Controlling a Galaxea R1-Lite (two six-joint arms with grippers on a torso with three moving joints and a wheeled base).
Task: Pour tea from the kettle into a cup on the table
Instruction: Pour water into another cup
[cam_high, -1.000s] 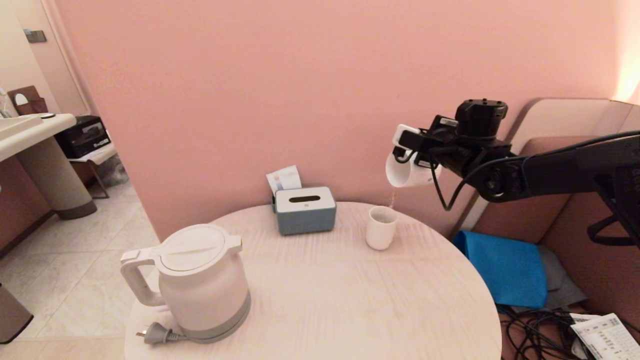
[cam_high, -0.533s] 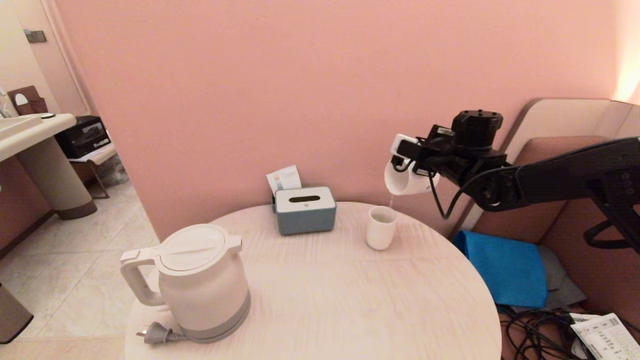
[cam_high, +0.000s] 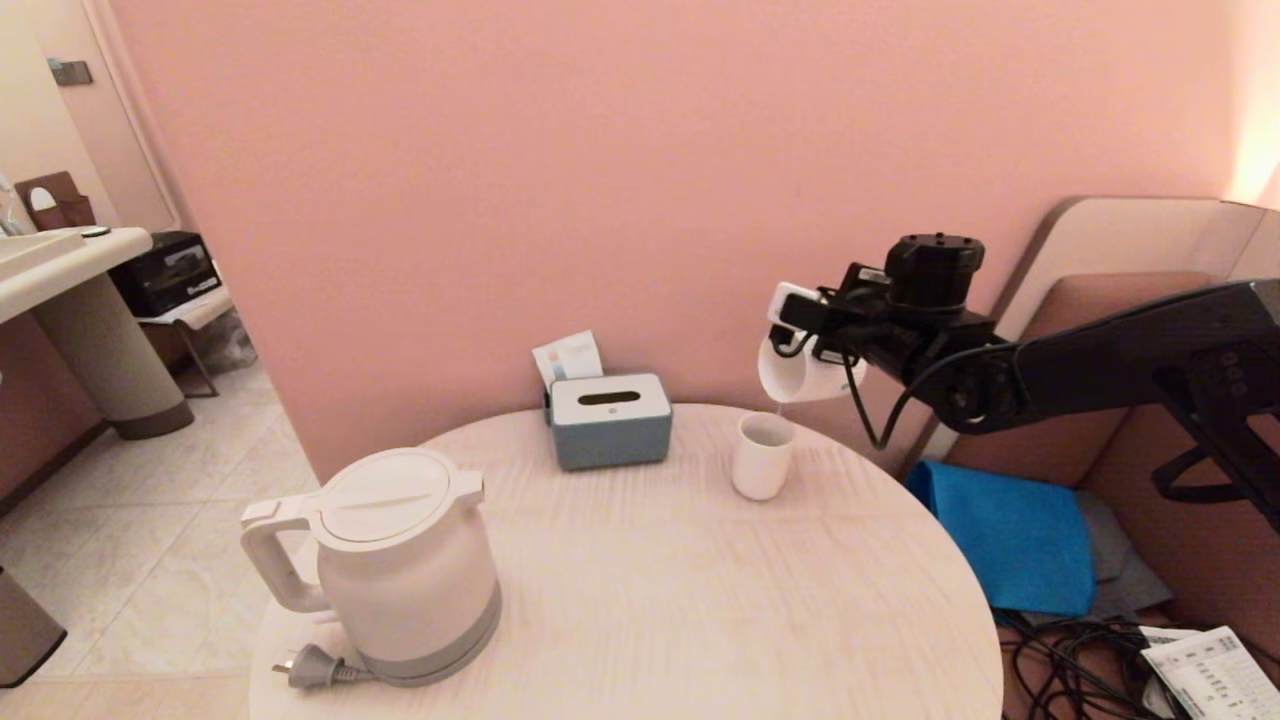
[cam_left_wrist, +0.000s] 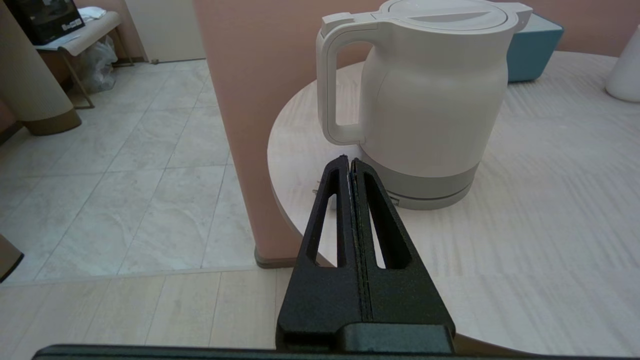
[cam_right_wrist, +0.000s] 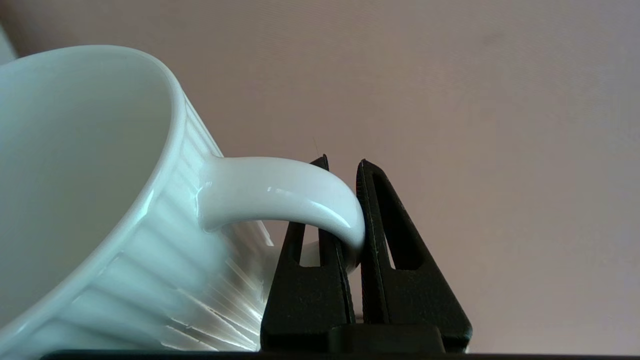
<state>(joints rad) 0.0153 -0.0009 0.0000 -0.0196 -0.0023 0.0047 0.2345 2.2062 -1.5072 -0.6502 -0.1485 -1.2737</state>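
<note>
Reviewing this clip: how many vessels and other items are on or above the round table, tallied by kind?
Kettles: 1, the kettle on its base.
Cups: 2, the cup tipped in the right gripper, the handleless cup standing.
Tissue boxes: 1, the tissue box.
Total: 4.

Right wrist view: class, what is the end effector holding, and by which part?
The right end effector holds the white mug by its side handle, pinched between both fingers.
</note>
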